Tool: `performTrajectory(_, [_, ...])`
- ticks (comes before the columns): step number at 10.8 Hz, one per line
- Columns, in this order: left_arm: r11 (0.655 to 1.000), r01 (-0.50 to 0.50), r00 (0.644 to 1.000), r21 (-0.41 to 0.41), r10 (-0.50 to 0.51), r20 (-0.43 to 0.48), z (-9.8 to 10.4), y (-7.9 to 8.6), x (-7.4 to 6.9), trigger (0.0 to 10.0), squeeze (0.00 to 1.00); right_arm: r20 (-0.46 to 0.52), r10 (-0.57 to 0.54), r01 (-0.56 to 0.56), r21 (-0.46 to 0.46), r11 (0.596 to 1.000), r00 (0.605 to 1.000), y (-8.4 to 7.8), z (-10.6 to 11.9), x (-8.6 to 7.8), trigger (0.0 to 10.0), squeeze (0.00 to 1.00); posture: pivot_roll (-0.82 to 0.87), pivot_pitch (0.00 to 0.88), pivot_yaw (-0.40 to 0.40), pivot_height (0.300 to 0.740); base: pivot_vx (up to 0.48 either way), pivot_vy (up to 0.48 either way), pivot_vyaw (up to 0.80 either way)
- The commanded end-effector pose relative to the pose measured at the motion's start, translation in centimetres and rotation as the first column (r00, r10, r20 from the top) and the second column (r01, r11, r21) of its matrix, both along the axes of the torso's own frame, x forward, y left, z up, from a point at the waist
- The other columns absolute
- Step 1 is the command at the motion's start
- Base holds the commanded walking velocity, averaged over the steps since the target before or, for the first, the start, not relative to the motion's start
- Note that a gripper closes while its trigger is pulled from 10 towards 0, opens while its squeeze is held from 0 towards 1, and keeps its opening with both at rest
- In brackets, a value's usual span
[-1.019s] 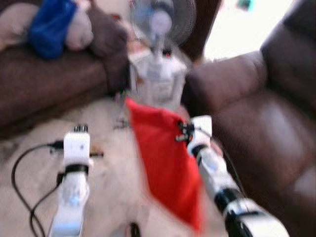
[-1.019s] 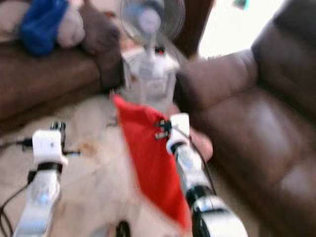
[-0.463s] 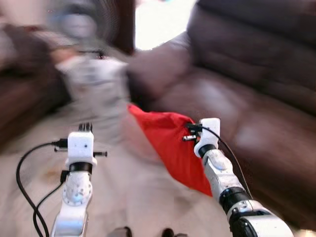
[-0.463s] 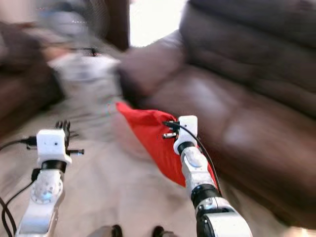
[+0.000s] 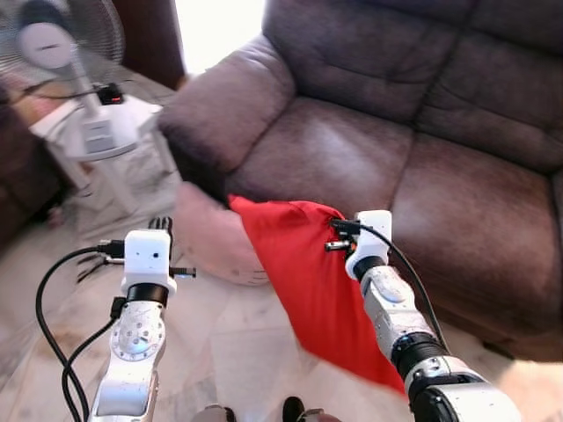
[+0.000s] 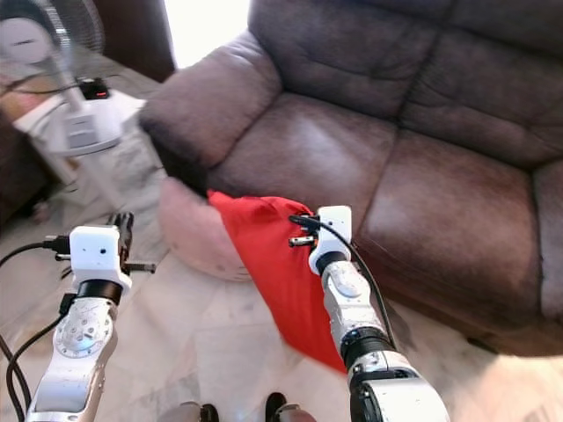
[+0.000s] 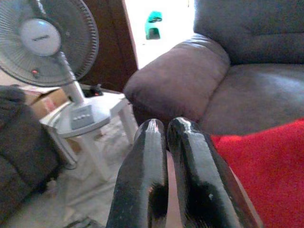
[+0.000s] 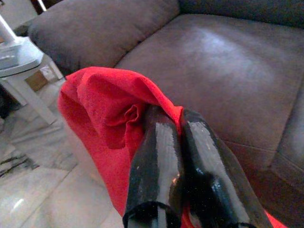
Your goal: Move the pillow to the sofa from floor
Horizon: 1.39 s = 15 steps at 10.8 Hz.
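Both silver arms are stretched out forward in front of the robot, left one a bit higher than the right. The left gripper (image 7: pixel 164 137) is pinched together with nothing between its black fingers (image 7: pixel 142 180), wrist roughly level, a black cable looping off the forearm. The right arm angles up and inward, and the right gripper (image 8: pixel 173 118) is clamped onto a bunched fold of the red pillow (image 5: pixel 308 272), which hangs down from it beside the forearm. Its two fingers (image 8: pixel 156 161) sit close together with the fabric squeezed between.
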<state>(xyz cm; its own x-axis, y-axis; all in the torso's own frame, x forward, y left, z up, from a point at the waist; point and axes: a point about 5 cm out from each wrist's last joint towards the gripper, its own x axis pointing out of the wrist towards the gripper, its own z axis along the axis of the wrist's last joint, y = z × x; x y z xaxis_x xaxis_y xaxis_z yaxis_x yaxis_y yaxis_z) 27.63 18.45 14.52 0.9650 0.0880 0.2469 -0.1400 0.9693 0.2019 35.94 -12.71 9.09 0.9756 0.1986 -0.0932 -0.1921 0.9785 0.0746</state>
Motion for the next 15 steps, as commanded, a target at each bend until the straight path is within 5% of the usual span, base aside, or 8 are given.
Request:
performTrajectory(1, [1.000,0.006,0.998,-0.016,-0.007,-0.059,-1.1,0.4,-0.3,10.0,0.00,0.159,-0.003,0.000,0.015,1.000,0.987,-0.3,3.7,1.4,10.0,0.00,0.19,0.149,-0.054,0.740,0.000,0.000,-0.73])
performTrajectory(4, [1.000,-0.010,0.998,-0.015,0.009,-0.070,-1.2,1.3,-0.4,10.0,0.00,0.163,0.017,-0.018,0.002,1.000,0.986,-0.6,3.9,1.4,10.0,0.00,0.19,0.148,-0.056,0.740,0.000,0.000,-0.72])
performTrajectory(7, [1.000,0.008,0.998,-0.030,-0.010,-0.063,-1.1,0.6,-0.3,10.0,0.00,0.169,0.015,-0.014,-0.011,1.000,0.986,-0.6,3.9,1.4,10.0,0.00,0.19,0.147,-0.056,0.740,0.000,0.000,-0.72])
performTrajectory(10, [0.996,-0.004,0.996,-0.087,-0.004,-0.091,-1.3,1.7,-0.3,10.0,0.00,0.156,0.202,-0.201,-0.028,0.979,0.967,1.2,4.0,1.3,10.0,0.00,0.19,0.145,-0.056,0.740,0.000,0.000,0.00])
performTrajectory(13, [0.991,0.110,0.961,-0.082,-0.127,-0.248,-3.2,2.7,-0.9,10.0,0.00,0.117,0.562,-0.565,-0.002,0.825,0.819,2.8,4.2,0.3,10.0,0.00,0.19,0.138,-0.054,0.740,0.000,0.000,0.00])
performTrajectory(15, [0.984,-0.028,0.963,-0.177,-0.021,-0.268,-4.2,4.6,-1.6,10.0,0.00,0.117,0.687,-0.696,0.071,0.714,0.717,2.3,4.4,-0.5,10.0,0.00,0.19,0.130,-0.055,0.740,0.000,0.000,0.00])
